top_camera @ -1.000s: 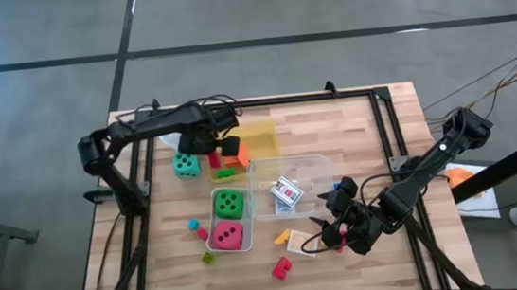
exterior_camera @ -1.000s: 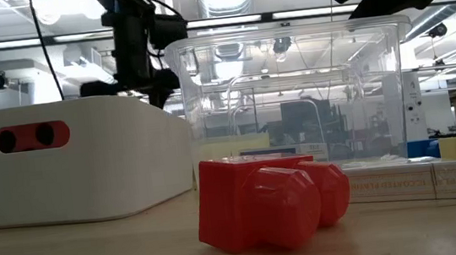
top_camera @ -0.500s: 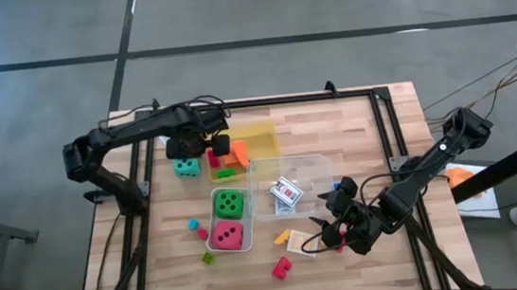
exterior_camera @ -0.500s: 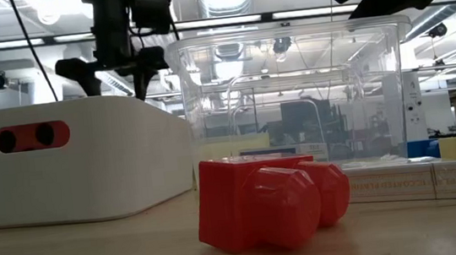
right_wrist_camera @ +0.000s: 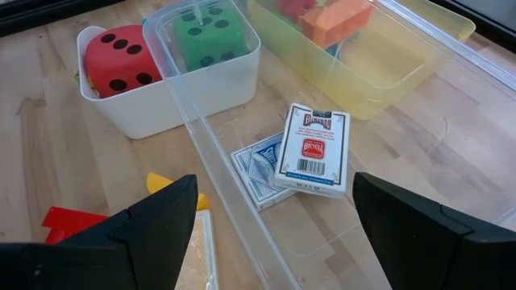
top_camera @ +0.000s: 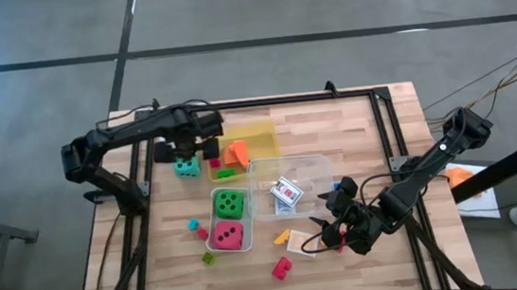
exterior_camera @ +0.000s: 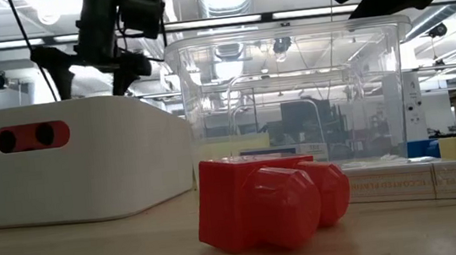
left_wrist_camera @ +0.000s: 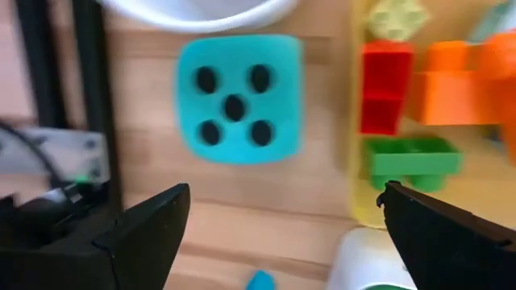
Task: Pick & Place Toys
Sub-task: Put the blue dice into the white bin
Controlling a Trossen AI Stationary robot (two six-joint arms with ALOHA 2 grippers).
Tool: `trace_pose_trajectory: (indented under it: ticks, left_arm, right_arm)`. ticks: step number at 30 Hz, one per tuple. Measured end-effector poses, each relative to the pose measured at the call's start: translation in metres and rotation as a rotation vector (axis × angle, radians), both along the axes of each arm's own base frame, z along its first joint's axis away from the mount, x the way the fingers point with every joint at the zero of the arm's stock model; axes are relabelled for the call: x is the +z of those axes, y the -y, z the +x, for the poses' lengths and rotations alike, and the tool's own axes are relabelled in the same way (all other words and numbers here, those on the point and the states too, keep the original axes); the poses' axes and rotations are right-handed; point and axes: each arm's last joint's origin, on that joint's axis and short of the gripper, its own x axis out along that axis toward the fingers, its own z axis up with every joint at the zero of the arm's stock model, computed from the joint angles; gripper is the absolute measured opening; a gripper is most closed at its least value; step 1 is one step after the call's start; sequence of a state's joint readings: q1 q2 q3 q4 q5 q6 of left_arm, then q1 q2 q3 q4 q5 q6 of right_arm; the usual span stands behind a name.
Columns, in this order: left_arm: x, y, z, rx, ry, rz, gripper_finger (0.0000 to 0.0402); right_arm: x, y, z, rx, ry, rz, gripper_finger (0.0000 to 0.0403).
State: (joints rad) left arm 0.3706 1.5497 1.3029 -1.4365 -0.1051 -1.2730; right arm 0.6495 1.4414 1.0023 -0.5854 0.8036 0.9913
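While left gripper [top_camera: 186,148] hangs spread above teal five-dot foam die [left_wrist_camera: 237,97], five-face up, yellow plastic tray [top_camera: 259,131] right; right gripper [top_camera: 328,227] spread.

Pale wood table [top_camera: 363,144], clear glossy plastic box [right_wrist_camera: 266,201], seemingly foam teal die [left_wrist_camera: 238,98]

Tight squeeze around the teal die [top_camera: 186,167]
White cup [left_wrist_camera: 197,10] behind it, yellow tray [top_camera: 257,145] crowding one side, bare wood towards the table edge

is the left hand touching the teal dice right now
Apart. The left wrist view shows the teal dice on bare wood, clear of both open fingers of the left hand.
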Motion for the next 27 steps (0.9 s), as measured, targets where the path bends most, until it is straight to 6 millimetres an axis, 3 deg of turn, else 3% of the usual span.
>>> trace_pose_trajectory:
  ticks: [4,12,17,27]
  left_arm:
    - [0.001,0.001,-0.006,-0.001,-0.07,0.003,0.0395]
    - [0.001,0.003,-0.002,-0.226,-0.072,0.012,0.039]
    - [-0.003,0.011,-0.004,-0.098,-0.093,0.022,0.039]
    - [-0.013,0.013,-0.032,0.042,-0.071,-0.028,0.039]
  right_arm:
    - [0.0,0.0,0.0,0.0,0.0,0.0,0.0325]
    - [0.0,0.0,0.0,0.0,0.0,0.0,0.0325]
    - [0.0,0.0,0.0,0.0,0.0,0.0,0.0325]
    - [0.0,0.0,0.0,0.0,0.0,0.0,0.0325]
